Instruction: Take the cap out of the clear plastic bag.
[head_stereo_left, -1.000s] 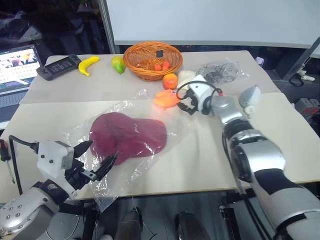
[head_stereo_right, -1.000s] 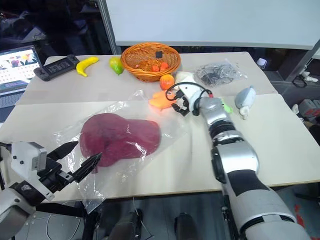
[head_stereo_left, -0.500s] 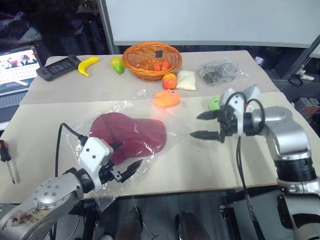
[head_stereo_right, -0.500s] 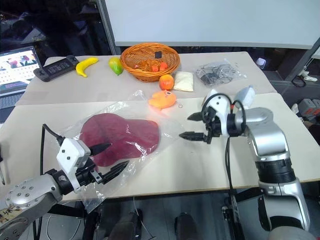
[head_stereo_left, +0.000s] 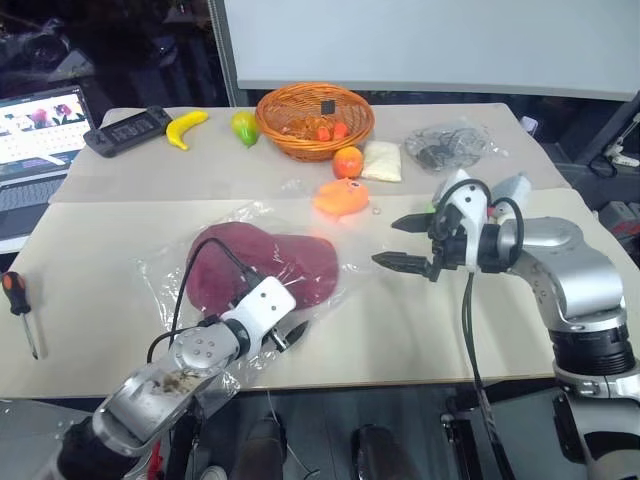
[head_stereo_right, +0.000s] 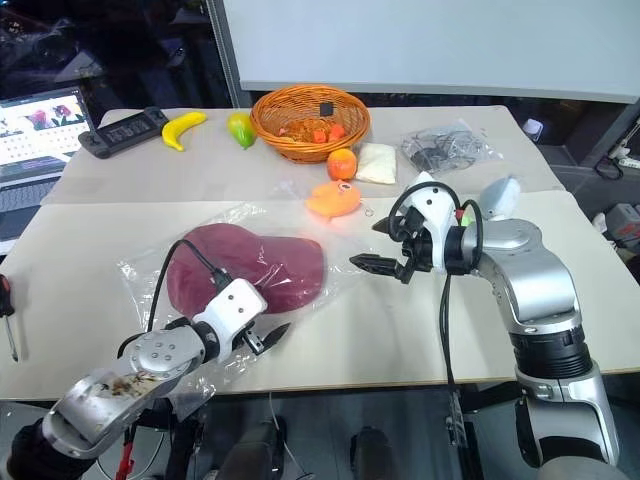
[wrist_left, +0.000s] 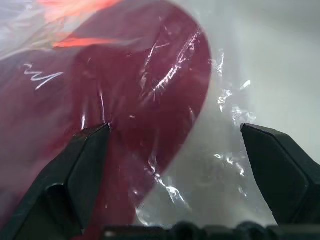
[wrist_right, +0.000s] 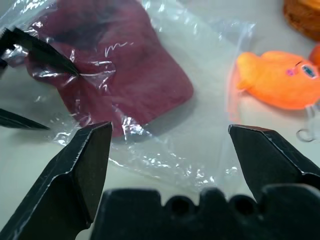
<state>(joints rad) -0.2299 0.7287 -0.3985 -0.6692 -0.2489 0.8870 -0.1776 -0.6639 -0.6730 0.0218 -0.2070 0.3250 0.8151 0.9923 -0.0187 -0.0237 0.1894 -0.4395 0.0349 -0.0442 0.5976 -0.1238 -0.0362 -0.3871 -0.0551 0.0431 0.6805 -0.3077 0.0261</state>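
Left wrist: white mark (wrist_left: 42, 78) on cap (wrist_left: 125, 100).

Left arm reaches in low from the near left, forearm angled toward the middle. Left gripper (head_stereo_right: 262, 335) tilted downward, black fingers spread wide. Right arm bent at the elbow, forearm crossing inward from the right. Right gripper (head_stereo_left: 401, 243) held higher, pointing left, fingers wide apart, nothing between them.

No readable text, labels, brands or numbers anywhere. Cap (wrist_left: 125, 100) has small white embroidered mark, squiggle only, not legible as letters. Laptop screen (head_stereo_left: 45, 118) shows picture tiles, too small to read.
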